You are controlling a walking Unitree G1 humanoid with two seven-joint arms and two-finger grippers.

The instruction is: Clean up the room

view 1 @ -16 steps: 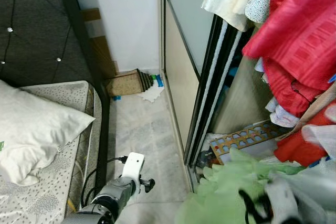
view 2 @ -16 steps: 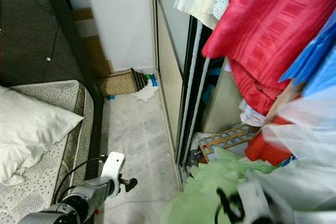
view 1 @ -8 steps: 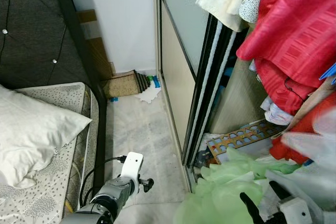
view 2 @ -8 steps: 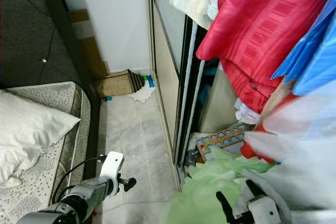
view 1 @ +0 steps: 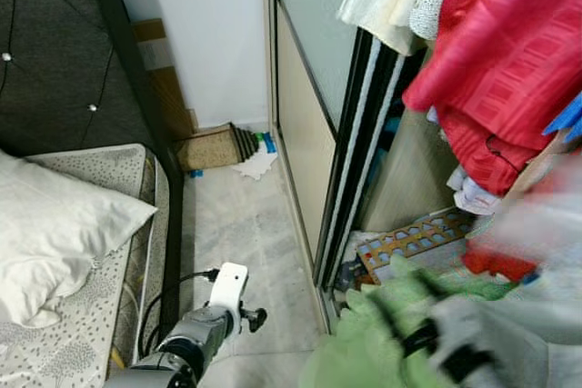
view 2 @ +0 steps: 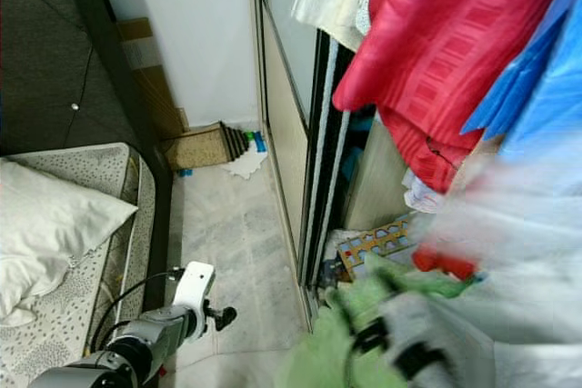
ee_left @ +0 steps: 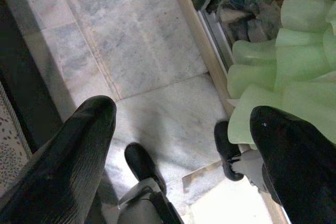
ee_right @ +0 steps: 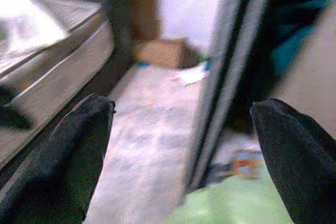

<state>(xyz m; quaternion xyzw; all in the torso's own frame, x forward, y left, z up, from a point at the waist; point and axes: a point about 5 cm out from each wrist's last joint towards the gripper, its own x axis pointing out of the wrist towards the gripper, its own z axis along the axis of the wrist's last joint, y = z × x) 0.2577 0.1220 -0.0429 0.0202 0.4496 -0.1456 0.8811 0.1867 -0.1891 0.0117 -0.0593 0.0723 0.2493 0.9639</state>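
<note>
A pale green cloth [view 1: 359, 352] lies heaped on the floor at the foot of the open wardrobe [view 1: 382, 134]; it also shows in the left wrist view as green cloth [ee_left: 283, 72]. My right arm [view 1: 464, 347] is blurred just above that heap, low on the right. In its wrist view the right gripper [ee_right: 184, 156] is open, with nothing between its fingers [ee_right: 63, 156], and looks along the floor past the wardrobe door. My left arm [view 1: 205, 329] hangs low beside the bed. The left gripper [ee_left: 181, 145] is open over the bare marble floor.
Red, white and blue clothes [view 1: 509, 61] hang out of the wardrobe. An orange cut-out board [view 1: 414, 238] lies inside it. A bed [view 1: 91, 315] with a white pillow [view 1: 55, 233] is on the left. Cardboard [view 1: 214, 144] and a white scrap [view 1: 259, 164] lie in the far corner.
My right arm has swung up and to the left over the green cloth and is now blurred. The left arm has stayed where it was.
</note>
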